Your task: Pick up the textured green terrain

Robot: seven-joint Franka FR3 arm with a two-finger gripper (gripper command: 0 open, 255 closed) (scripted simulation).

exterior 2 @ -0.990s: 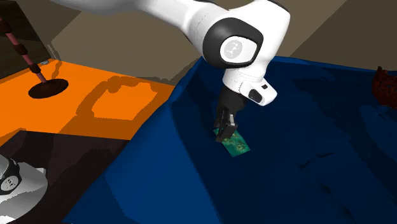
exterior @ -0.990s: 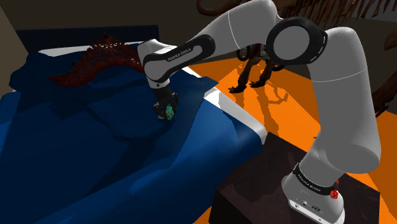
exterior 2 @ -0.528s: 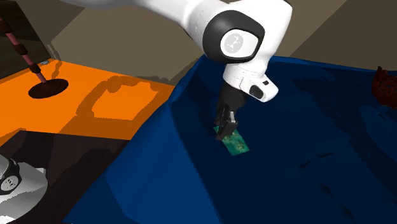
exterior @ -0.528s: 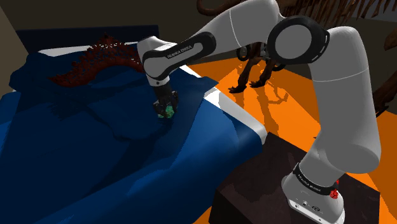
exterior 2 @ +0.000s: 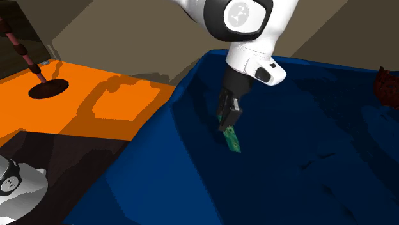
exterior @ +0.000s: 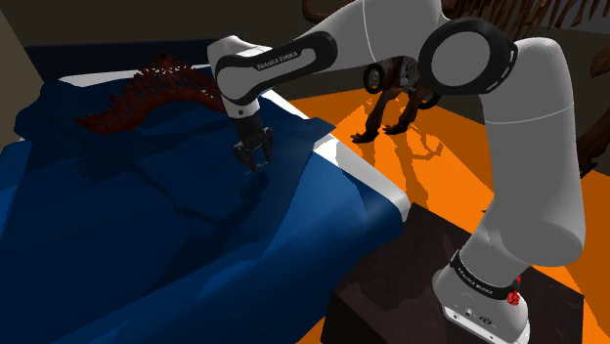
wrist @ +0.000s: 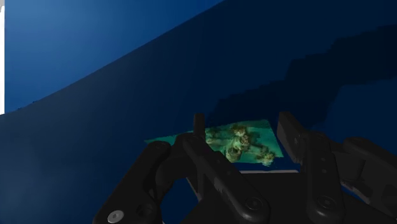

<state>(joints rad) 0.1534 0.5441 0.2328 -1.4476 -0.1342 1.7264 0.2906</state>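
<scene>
With pincer (exterior 2: 229,124) squeezed shut on the bumpy green terrain tile (exterior 2: 233,141), has just lifted it off the blue bed (exterior 2: 307,179), so nearly done.

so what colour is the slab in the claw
Green slab with darker clumps, clearest in wrist view.

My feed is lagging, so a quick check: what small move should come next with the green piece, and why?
Probably a short, slow lift straight up. The fingers are shut on one end of the green terrain piece, which hangs tilted below them. Its lower tip sits close over the blue bed cover, so a sideways move now might drag it.
</scene>
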